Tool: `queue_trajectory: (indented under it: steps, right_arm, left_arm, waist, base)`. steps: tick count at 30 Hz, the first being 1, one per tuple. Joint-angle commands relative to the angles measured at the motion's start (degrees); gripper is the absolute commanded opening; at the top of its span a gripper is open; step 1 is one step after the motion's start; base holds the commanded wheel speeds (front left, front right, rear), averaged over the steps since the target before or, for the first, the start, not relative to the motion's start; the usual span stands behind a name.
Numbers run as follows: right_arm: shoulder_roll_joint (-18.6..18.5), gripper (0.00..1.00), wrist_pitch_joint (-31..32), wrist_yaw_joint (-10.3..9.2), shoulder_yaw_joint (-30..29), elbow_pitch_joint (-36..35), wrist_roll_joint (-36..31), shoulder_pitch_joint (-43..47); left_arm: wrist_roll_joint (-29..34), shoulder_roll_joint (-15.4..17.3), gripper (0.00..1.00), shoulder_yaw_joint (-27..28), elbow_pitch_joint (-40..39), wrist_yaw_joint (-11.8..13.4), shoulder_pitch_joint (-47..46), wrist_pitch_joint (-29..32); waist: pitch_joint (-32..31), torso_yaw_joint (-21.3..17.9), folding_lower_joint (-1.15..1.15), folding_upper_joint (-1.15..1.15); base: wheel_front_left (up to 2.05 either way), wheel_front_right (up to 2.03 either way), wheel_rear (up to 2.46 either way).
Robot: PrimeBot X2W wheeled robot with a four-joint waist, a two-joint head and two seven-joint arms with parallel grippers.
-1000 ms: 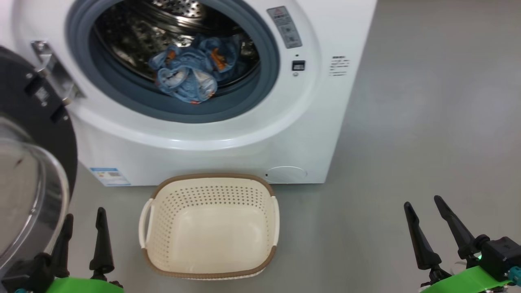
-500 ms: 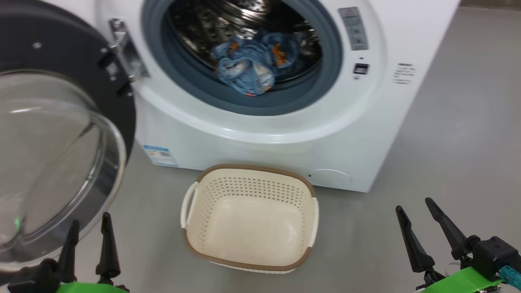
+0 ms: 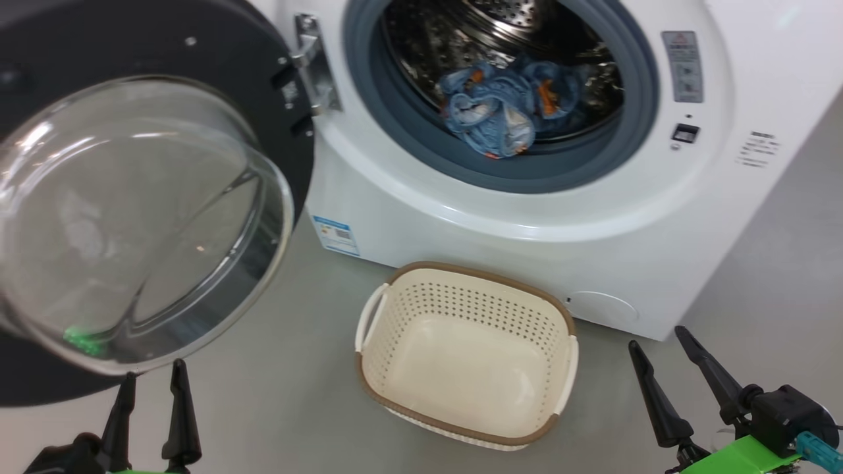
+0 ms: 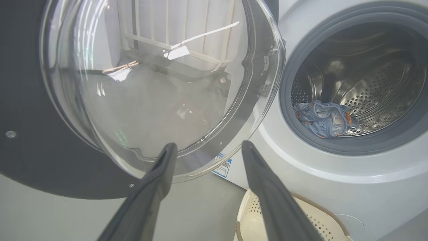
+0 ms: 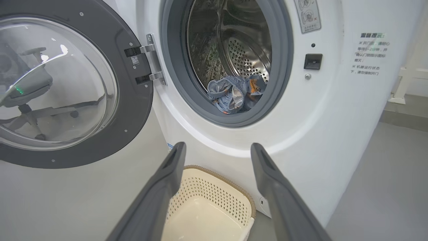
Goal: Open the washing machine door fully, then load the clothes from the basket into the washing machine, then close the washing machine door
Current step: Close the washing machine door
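Observation:
The white washing machine (image 3: 527, 230) stands with its washing machine door (image 3: 197, 79) swung wide to the left, the glass bowl facing me. The light blue clothes (image 3: 504, 112) lie in the steel drum, as the left wrist view of the clothes (image 4: 322, 118) and the right wrist view of the clothes (image 5: 234, 93) also show. The cream basket (image 3: 461, 283) sits on the floor before the machine with nothing in it. My left gripper (image 3: 153, 368) is open just below the door's lower edge. My right gripper (image 3: 656, 336) is open to the right of the basket, holding nothing.
Grey floor (image 3: 790, 263) spreads to the right of the machine and around the basket. A blue label sticker (image 3: 336, 234) marks the machine's lower left front. A white frame (image 5: 404, 83) stands beyond the machine's right side.
The head camera has turned left, so the whole picture has slid right and more of the door shows. Clothes and basket look unmoved; both open grippers have moved left.

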Motion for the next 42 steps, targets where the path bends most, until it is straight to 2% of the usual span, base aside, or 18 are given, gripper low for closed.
queue_trajectory:
  steps: [1, 12, 35, 36, 37, 38, 40, 41, 42]
  right_arm:
    - [-1.0, 1.0, -0.4, 0.48, 1.5, -1.1, 0.7, -1.9]
    - [-1.0, 1.0, -0.4, 0.48, 2.5, -0.7, 1.0, -1.9]
    - [-1.0, 1.0, -0.4, 0.48, 4.2, -0.1, 1.4, -2.9]
    - [-1.0, 1.0, -0.4, 0.48, 4.2, -0.2, 1.4, -2.8]
    - [-1.0, 1.0, -0.4, 0.48, 4.2, -0.2, 1.4, -2.8]
    - [-1.0, 1.0, -0.4, 0.48, 4.1, -0.2, 1.4, -2.8]
    - [-0.9, 1.0, -0.4, 0.48, 4.0, -0.2, 1.4, -2.7]
    - [-0.9, 1.0, -0.4, 0.48, 4.0, -0.2, 1.4, -2.7]
    - [-0.9, 1.0, -0.4, 0.48, 4.0, -0.2, 1.4, -2.7]
  left_arm:
    - [0.2, 0.7, 1.0, 2.1, -1.5, -0.1, -0.5, -0.3]
    - [0.1, 0.6, 1.0, 2.0, -1.6, -0.1, 0.6, -0.3]
    - [-1.4, 0.5, 1.0, 3.9, -4.4, -0.1, 1.4, -0.3]
    - [-1.6, 0.5, 0.87, 4.1, -4.9, -0.1, 1.3, -0.3]
    - [-1.8, 0.5, 0.57, 4.5, -5.5, -0.1, 1.2, -0.3]
    - [-2.1, 0.5, 0.37, 4.9, -6.2, -0.1, 0.9, -0.3]
    - [-2.1, 0.7, 0.04, 5.7, -8.0, -0.1, 0.3, -0.3]
    - [-2.1, 1.0, 0.0, 6.0, -8.9, -0.1, -0.1, -0.3]
    - [-2.1, 1.6, 0.0, 6.2, -10.0, -0.1, -0.7, -0.3]
  waist:
    - [-0.5, 1.5, 0.0, 0.0]
    - [-1.3, 4.9, 0.0, 0.0]
    - [-1.3, 5.2, 0.0, 0.0]
    - [-1.3, 5.2, 0.0, 0.0]
    - [-1.3, 5.2, 0.0, 0.0]
    - [-1.3, 5.2, 0.0, 0.0]
    - [-1.2, 5.3, 0.0, 0.0]
    - [-1.1, 5.3, 0.0, 0.0]
    - [-1.1, 5.3, 0.0, 0.0]
  base:
    - [0.0, 0.0, 0.0]
    - [0.0, 0.0, 0.0]
    - [0.0, 0.0, 0.0]
    - [0.0, 0.0, 0.0]
    - [0.0, 0.0, 0.0]
    - [0.0, 0.0, 0.0]
    - [0.0, 0.0, 0.0]
    - [0.0, 0.0, 0.0]
    - [0.0, 0.0, 0.0]
